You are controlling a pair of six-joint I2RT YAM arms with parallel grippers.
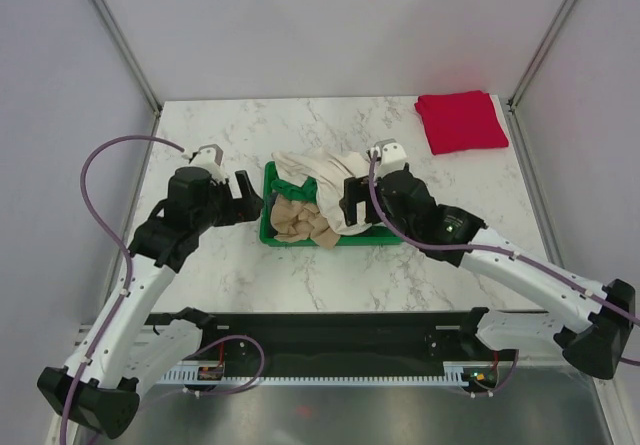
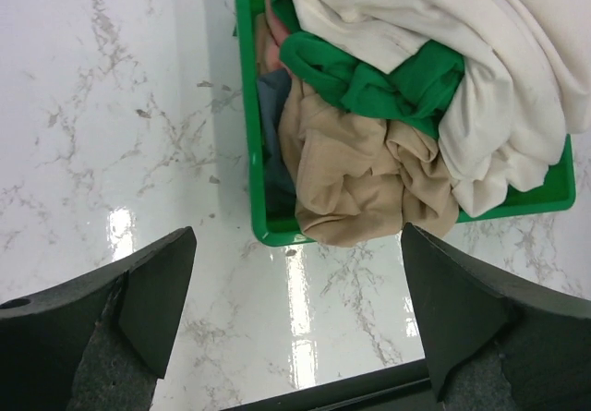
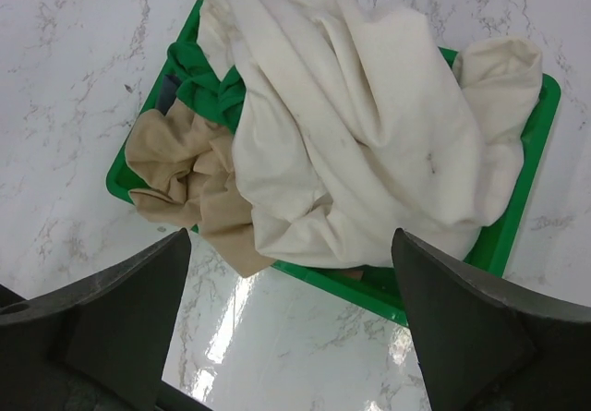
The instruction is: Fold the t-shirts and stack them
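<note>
Left gripper [image 2: 297,245] and right gripper [image 3: 291,254] hover wide and empty at the crate [image 1: 350,239] mid-frame, likely to lift the cream shirt [image 3: 369,134]; red shirt [image 1: 460,122] lies folded upper right.

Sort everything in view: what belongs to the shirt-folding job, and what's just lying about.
Job: cream-white t-shirt, tan t-shirt, green t-shirt, folded red t-shirt.
Also part of the job: green plastic crate, marble table.

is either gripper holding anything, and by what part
Nothing is held. The left gripper and right gripper are both open and empty, the right one over the cream shirt in the crate.
</note>
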